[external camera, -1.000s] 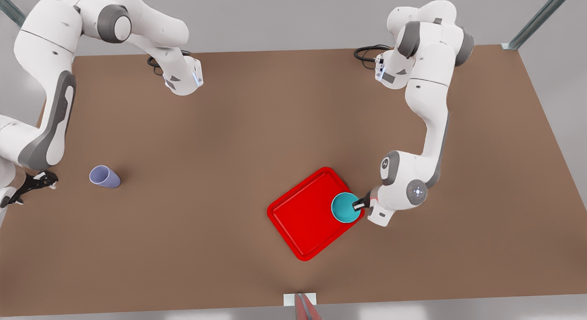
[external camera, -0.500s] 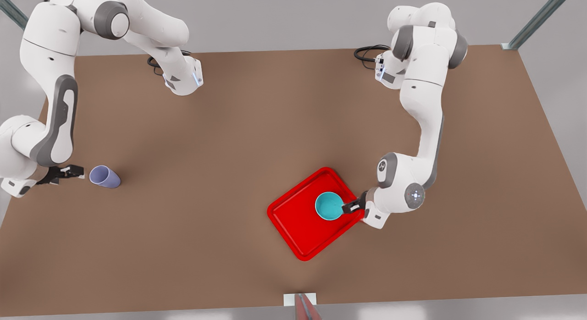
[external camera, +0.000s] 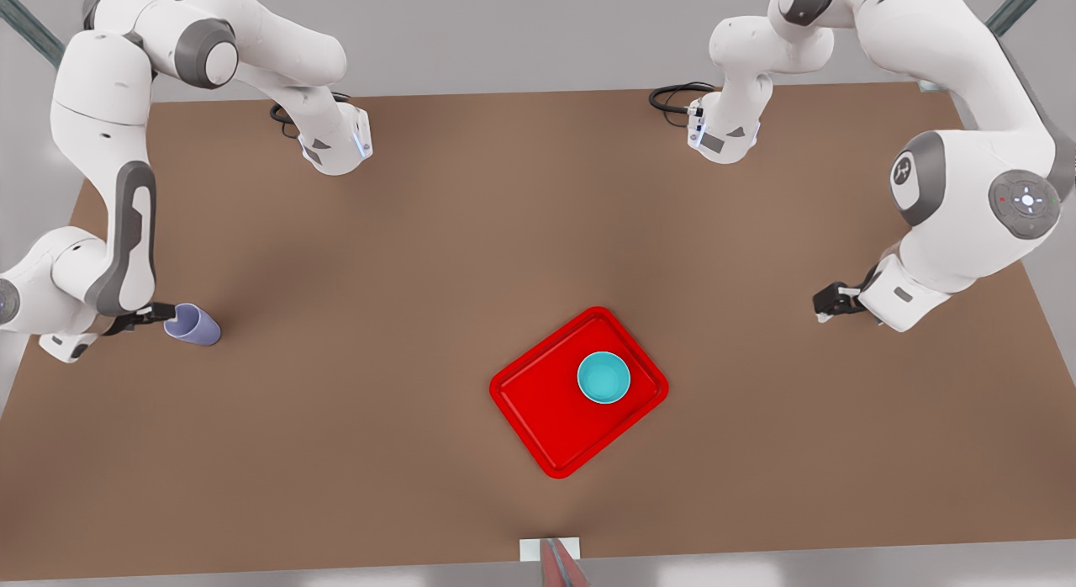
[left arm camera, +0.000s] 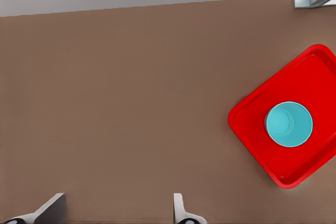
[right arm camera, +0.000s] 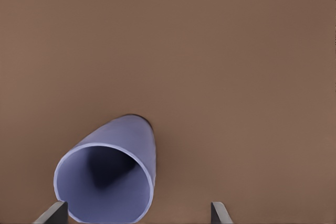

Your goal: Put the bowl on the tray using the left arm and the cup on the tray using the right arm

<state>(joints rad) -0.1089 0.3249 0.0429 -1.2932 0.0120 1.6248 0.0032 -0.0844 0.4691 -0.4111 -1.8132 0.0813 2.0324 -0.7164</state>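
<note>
The teal bowl point(external camera: 603, 378) sits inside the red tray point(external camera: 538, 406), toward its corner on the front view's right, with nothing holding it. My left gripper point(external camera: 825, 304) hangs open far off on the front view's right; the left wrist view looks past its fingers point(left arm camera: 181, 211) to the bowl point(left arm camera: 288, 124) on the tray point(left arm camera: 315, 72). On the front view's left, the lavender cup point(external camera: 193, 325) rests on the table. My right gripper point(external camera: 162, 315) is open right at its rim. In the right wrist view the cup point(right arm camera: 107, 177) lies between the fingers point(right arm camera: 220, 212), close to one of them.
The brown table point(external camera: 420, 259) has both arm bases at its back edge, each with a black cable point(external camera: 672, 95) beside it. A small white and red fixture point(external camera: 551, 557) sits at the middle of the front edge.
My left gripper let go of the bowl on the tray and pulled back up and toward the front view's right. My right gripper moved in to the cup's rim.
</note>
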